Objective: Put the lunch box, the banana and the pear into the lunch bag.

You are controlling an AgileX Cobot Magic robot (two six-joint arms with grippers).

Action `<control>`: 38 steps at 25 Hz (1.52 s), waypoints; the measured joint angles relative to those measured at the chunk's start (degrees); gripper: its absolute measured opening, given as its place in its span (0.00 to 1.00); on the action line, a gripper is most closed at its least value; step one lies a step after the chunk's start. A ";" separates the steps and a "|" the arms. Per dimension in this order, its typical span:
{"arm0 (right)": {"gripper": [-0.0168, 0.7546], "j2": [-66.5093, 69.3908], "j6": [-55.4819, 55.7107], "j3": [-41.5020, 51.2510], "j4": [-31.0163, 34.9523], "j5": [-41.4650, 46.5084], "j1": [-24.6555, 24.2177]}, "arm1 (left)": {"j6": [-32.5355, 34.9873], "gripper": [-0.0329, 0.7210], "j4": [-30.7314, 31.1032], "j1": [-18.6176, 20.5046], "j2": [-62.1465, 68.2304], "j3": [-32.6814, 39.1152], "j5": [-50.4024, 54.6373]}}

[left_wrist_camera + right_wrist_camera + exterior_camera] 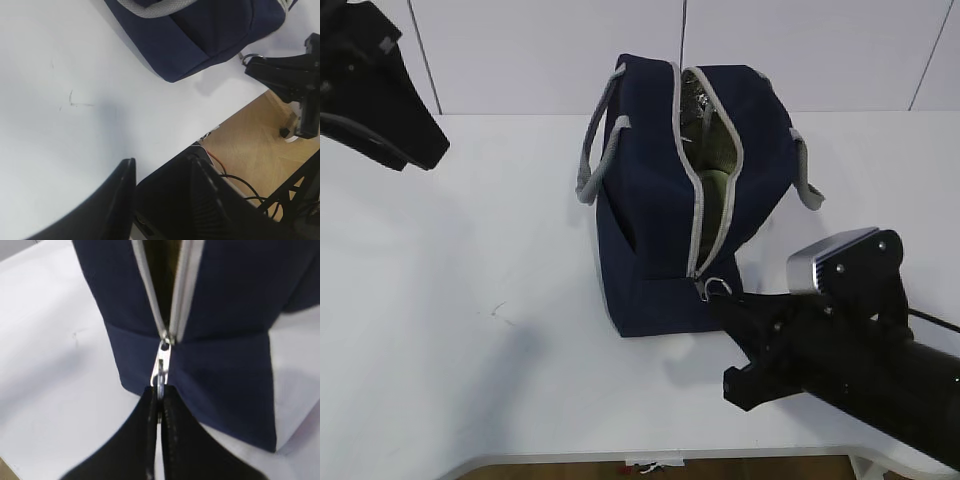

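The navy lunch bag stands on the white table with its grey zipper strip parted along the top. Through the gap show silver lining and a pale green surface, apparently the lunch box lid. The banana and the pear are hidden. My right gripper is at the bag's near end, shut on the metal zipper pull, which sticks out from between its fingertips. My left gripper hangs open and empty, high over the table's left side, away from the bag.
Two grey webbing handles droop down the bag's sides. The table's front edge runs close below the bag, with wooden floor and cables beyond it. A faint scratch mark lies on the tabletop.
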 joint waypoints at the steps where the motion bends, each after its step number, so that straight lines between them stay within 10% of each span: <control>1: 0.04 -1.71 0.10 -0.32 0.00 2.15 0.10 | 0.00 0.41 0.00 0.00 0.00 0.00 0.00; 19: 0.04 -17.65 0.72 -27.70 -0.84 53.94 0.10 | 4.88 0.40 -0.18 0.00 0.11 0.00 0.00; 31: 0.04 -12.92 0.83 -47.57 8.09 69.33 0.10 | 14.11 0.40 -1.29 0.00 1.37 8.14 -12.81; 38: 0.04 -8.14 0.22 -55.77 12.71 79.14 0.10 | 22.40 0.40 -12.17 -0.26 5.34 9.26 -20.17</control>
